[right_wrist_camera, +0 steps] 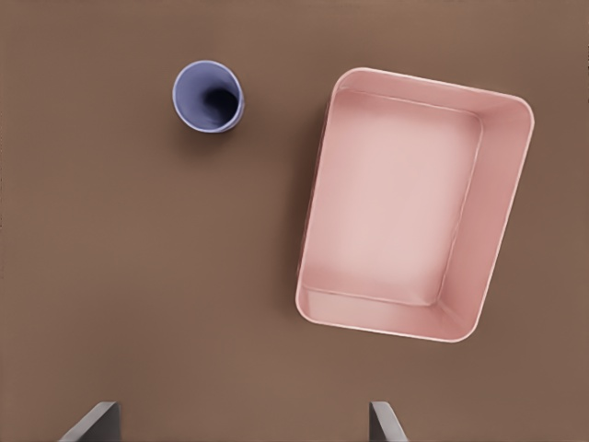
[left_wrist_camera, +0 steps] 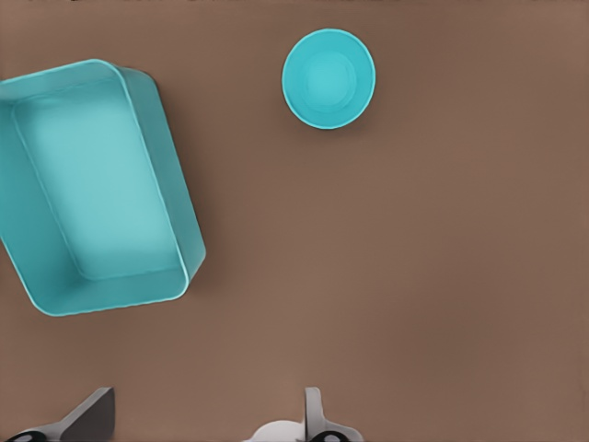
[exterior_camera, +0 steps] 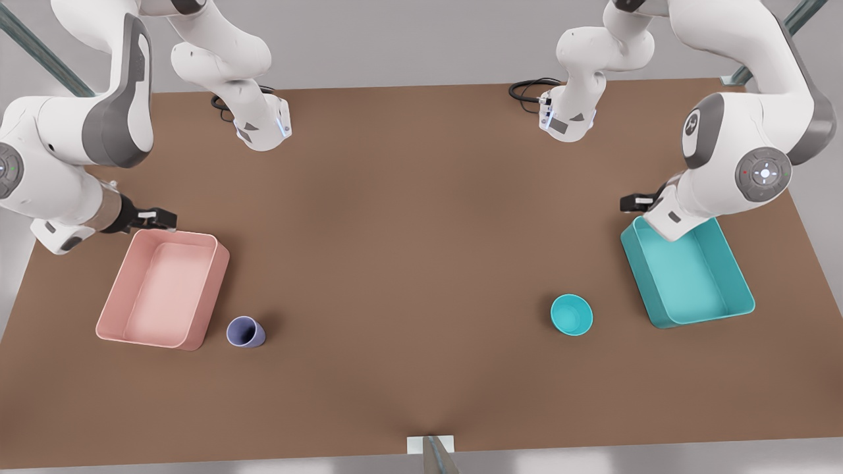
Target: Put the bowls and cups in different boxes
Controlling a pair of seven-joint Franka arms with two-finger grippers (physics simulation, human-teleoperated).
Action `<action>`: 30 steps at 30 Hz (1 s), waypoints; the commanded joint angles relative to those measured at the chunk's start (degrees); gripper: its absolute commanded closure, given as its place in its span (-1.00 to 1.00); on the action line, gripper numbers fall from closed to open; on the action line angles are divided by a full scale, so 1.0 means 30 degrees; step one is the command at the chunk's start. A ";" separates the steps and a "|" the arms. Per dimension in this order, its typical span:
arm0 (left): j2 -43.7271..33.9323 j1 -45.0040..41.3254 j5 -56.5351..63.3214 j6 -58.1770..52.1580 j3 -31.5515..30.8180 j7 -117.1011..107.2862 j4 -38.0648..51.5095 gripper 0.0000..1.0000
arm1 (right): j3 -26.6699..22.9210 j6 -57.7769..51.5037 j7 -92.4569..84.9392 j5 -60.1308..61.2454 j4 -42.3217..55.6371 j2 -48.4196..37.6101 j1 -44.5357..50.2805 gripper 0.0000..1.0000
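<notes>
Brown tabletop [exterior_camera: 408, 263] is carrying everything. Right claw [exterior_camera: 157, 217], fingers spread, is hovering beside pink box [exterior_camera: 161, 289], lavender cup [exterior_camera: 245, 332] nearby. Left claw [exterior_camera: 635, 203], fingers apart, is hovering by teal box [exterior_camera: 688, 273], near teal bowl [exterior_camera: 571, 315].

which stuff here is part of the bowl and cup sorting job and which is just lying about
Part of the job:
- teal bowl, upright on the table
- lavender cup, beside the pink box
- pink box, empty
- teal box, empty
- left gripper, open, above the teal box
- right gripper, open, above the pink box

Just lying about:
- black cables at the table's far edge
</notes>
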 commanded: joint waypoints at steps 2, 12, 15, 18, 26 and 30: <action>0.0051 0.0004 0.0001 0.0675 0.0044 -0.1437 0.0008 -1.00 | -0.0041 0.1183 -0.0005 0.0113 0.0135 0.0155 -0.0035 -1.00; 1.0099 0.0267 -0.3017 1.4473 -0.0014 -0.0353 0.1385 -1.00 | 0.0017 1.0674 0.0053 0.1197 0.3945 1.0205 -0.0064 -1.00; 1.0187 0.1058 -0.3017 1.4854 0.0015 0.1141 0.0243 -1.00 | 0.0105 1.2755 0.0171 0.1314 0.3037 1.0849 0.0053 -1.00; 1.0187 0.1175 -0.3104 1.5353 -0.0014 0.1405 -0.0753 -1.00 | 0.0105 1.2785 0.0171 0.1314 0.2686 1.1172 0.0053 -1.00; 1.1183 0.1205 -0.4306 1.6144 -0.0014 0.1288 -0.0929 -0.30 | 0.0164 1.2814 0.0083 0.1256 0.0840 1.1055 0.0141 -1.00; 1.1359 0.1322 -0.5126 1.6027 -0.0014 0.1376 -0.1427 0.15 | 0.0280 1.3253 0.0112 0.1256 0.0839 1.1523 0.0170 -1.00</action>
